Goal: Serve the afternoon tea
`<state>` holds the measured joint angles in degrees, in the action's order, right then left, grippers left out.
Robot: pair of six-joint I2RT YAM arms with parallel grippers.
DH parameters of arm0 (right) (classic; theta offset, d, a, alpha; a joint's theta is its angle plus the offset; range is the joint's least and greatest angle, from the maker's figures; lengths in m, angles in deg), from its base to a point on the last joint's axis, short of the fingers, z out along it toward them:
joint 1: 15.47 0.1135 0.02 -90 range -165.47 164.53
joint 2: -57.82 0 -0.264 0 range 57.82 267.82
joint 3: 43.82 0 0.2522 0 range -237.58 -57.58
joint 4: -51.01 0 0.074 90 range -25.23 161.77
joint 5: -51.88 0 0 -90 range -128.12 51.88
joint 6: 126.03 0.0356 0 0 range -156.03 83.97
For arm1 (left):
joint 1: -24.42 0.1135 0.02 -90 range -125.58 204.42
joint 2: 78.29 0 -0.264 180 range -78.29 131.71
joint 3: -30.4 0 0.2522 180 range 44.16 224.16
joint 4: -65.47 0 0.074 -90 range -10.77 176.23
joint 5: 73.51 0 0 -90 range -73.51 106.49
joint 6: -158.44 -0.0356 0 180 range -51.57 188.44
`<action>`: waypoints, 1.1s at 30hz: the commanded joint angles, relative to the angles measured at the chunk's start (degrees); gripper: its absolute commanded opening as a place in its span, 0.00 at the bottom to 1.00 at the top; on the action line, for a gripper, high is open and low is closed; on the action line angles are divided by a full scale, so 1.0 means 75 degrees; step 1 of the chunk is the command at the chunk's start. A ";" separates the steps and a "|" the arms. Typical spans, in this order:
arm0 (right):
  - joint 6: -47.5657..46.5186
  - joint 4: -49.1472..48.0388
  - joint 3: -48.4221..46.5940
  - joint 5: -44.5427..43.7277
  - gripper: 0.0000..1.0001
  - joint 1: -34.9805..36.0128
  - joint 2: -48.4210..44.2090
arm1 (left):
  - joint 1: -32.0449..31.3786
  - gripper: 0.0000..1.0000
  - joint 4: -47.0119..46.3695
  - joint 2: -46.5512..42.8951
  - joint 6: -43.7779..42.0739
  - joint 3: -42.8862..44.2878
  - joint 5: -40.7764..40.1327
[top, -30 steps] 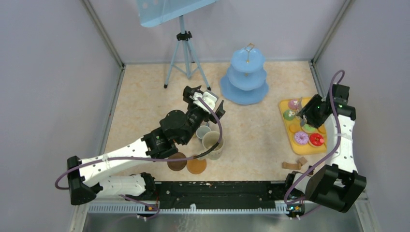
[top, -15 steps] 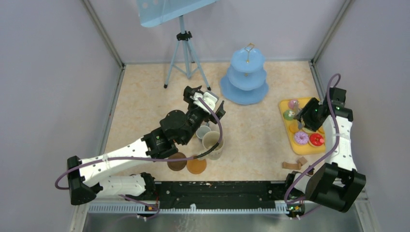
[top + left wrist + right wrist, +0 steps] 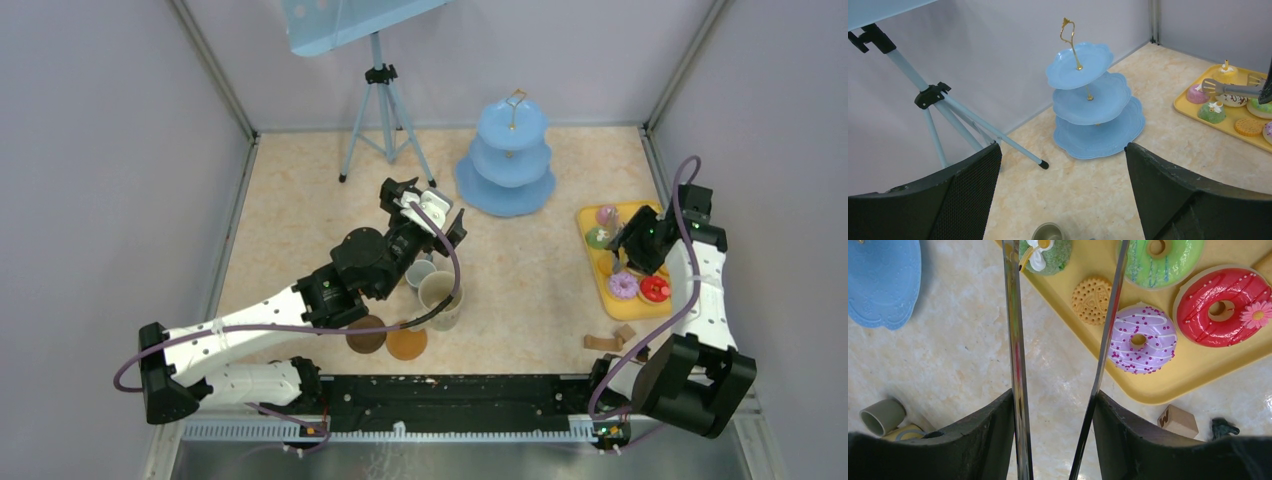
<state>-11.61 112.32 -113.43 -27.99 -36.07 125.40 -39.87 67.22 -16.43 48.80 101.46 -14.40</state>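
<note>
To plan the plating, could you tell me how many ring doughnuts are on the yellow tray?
3 on the yellow tray: green doughnut at the view's top edge, purple doughnut beside the metal tongs, red doughnut at right. The view crops the tray, so more may be hidden.

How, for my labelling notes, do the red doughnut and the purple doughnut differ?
The red doughnut has red drizzle and a pink flower; the purple doughnut has white drizzle and dark pink sprinkles. In the right wrist view a tongs blade crosses the purple doughnut's edge; the red doughnut lies clear. Both are rings lying flat on the yellow tray.
</note>
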 commanded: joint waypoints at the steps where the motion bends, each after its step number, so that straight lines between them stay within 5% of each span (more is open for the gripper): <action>1: -0.0131 -0.0055 -0.0369 -0.0060 0.55 -0.0077 -0.0040 | -0.0041 0.99 -0.0297 -0.0186 0.0002 0.0013 0.0043; 33: -0.0561 0.0120 -0.0334 -0.0362 0.53 -0.0085 0.0111 | -0.0053 0.99 -0.0258 -0.0186 0.0043 0.0013 0.0123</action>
<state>-14.67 114.64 -115.38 -30.35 -36.16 125.77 -39.90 67.24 -16.43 48.97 101.46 -13.96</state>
